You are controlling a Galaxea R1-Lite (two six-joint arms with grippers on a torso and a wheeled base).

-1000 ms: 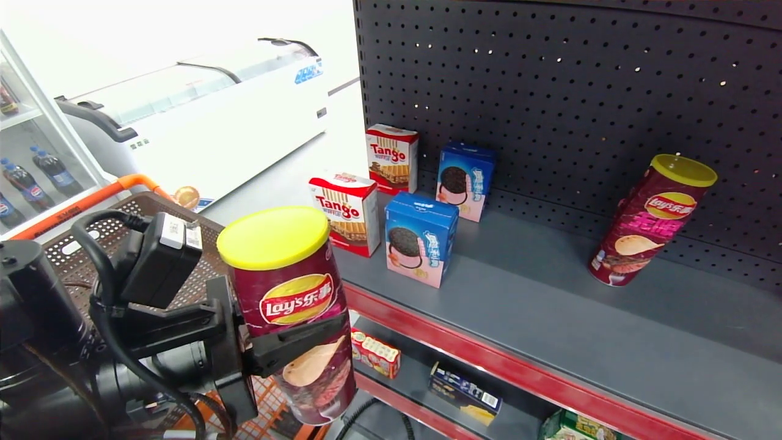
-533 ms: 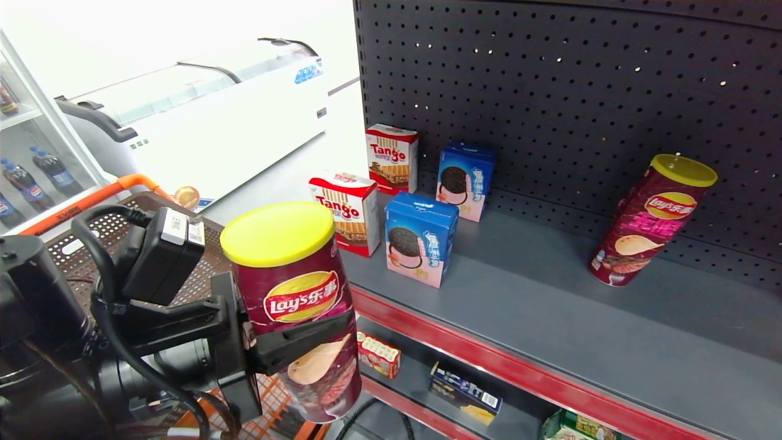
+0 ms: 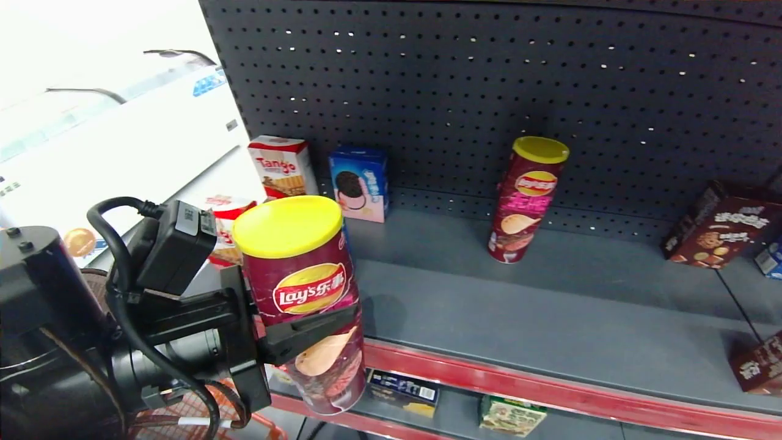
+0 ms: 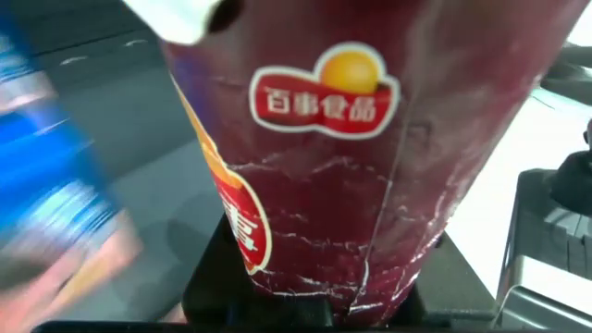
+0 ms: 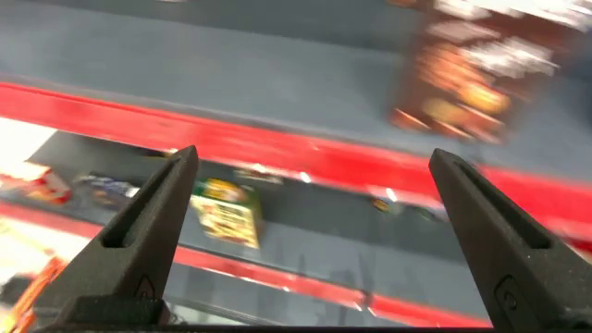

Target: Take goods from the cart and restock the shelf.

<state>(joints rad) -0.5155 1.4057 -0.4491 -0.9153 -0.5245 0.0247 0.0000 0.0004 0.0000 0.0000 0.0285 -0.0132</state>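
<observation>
The right gripper (image 5: 314,157) has its two dark fingers (image 5: 148,231) spread wide apart. Past them is the shelf (image 5: 231,65), with a grey top and a red front edge (image 5: 305,153). A brown box (image 5: 472,79) stands on the grey top near that edge. On the lower board (image 5: 370,240), a green box (image 5: 227,208) sits under the red edge.

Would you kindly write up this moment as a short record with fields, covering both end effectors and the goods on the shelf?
Left end effector: shut on the held chip can, upright, at the front edge of the shelf
Right end effector: open, nothing between its fingers
Stock at the back: second chip can by the pegboard; wafer box and blue cookie box to its left; brown box to its right
Task stage: held can not yet set down
</observation>
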